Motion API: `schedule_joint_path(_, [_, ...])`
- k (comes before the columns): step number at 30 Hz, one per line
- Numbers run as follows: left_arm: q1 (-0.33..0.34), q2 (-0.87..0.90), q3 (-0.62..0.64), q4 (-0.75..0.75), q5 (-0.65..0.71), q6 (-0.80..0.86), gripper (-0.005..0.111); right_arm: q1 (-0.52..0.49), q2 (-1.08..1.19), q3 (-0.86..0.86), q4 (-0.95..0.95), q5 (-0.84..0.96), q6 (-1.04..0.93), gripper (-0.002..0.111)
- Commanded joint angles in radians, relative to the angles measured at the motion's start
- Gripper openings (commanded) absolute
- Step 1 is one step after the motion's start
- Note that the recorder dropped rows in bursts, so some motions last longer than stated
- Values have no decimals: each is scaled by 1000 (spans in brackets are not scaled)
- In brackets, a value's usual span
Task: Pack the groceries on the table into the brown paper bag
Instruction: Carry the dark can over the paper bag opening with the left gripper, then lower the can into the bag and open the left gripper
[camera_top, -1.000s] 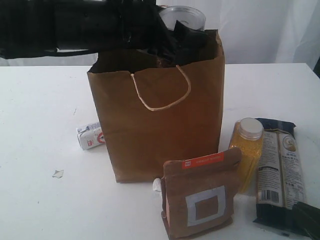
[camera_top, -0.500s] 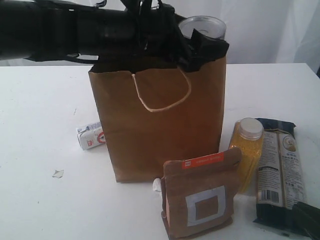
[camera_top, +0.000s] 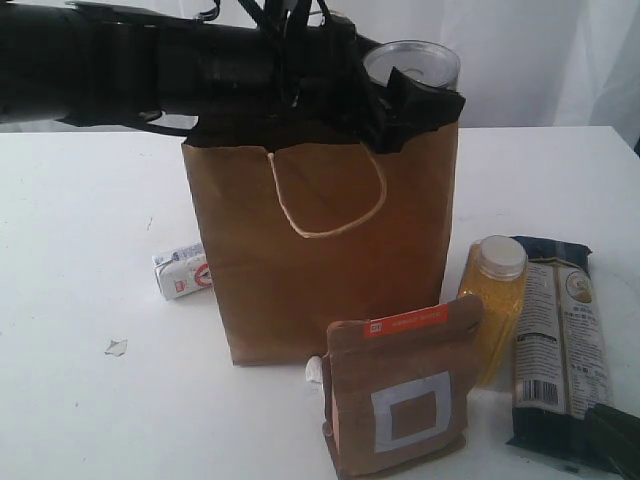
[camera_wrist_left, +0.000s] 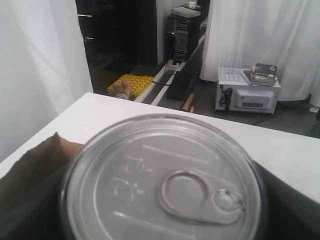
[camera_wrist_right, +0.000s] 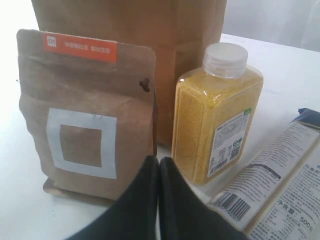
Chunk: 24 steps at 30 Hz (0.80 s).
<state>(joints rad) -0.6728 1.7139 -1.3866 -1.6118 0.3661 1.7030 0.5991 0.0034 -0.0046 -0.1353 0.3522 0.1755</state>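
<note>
The brown paper bag (camera_top: 320, 270) stands upright mid-table, its mouth open. My left gripper (camera_top: 410, 88) is wide open around the clear pull-tab can (camera_top: 412, 60) and holds it just above the bag's right top corner. In the left wrist view the can's lid (camera_wrist_left: 162, 180) fills the lower frame between the dark fingers (camera_wrist_left: 292, 210). In front of the bag stand the brown pouch with a white square (camera_top: 400, 400) and the yellow-grain bottle (camera_top: 492, 305); the long dark-blue packet (camera_top: 560, 340) lies beside them. A small white-blue carton (camera_top: 182, 270) lies left of the bag. My right gripper (camera_wrist_right: 159, 162) is shut and empty, low near the pouch (camera_wrist_right: 85, 110) and bottle (camera_wrist_right: 215, 120).
A small scrap (camera_top: 116, 347) lies on the white table (camera_top: 80, 220) at the front left. Something small and white (camera_top: 314, 372) sticks out behind the pouch. White curtains hang behind the table. The right gripper's tip (camera_top: 612, 440) shows at the front right corner.
My left arm has carried the can to the right and a little lower, over the bag's right top corner. The bag's top has shifted slightly right. The right gripper has not moved.
</note>
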Motion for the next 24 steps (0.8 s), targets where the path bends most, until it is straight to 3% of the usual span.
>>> schedule_joint_path(1, [3, -15, -12, -28, 15, -18, 40, -5, -3, 5, -1, -9, 3, 0])
schedule_joint_path(4, [3, -16, -12, -33, 1, -29, 64, -5, -3, 5, -1, -9, 3, 0])
schedule_joint_path(7, [3, -16, -12, -40, 1, -29, 73, -5, -3, 5, -1, -9, 3, 0])
schedule_joint_path(16, [3, -58, -7, -40, -4, -33, 74, -5, -3, 5, -1, -9, 3, 0])
schedule_joint_path(24, [3, -131, 96, -39, -44, -40, 74, -5, -3, 5, -1, -9, 3, 0])
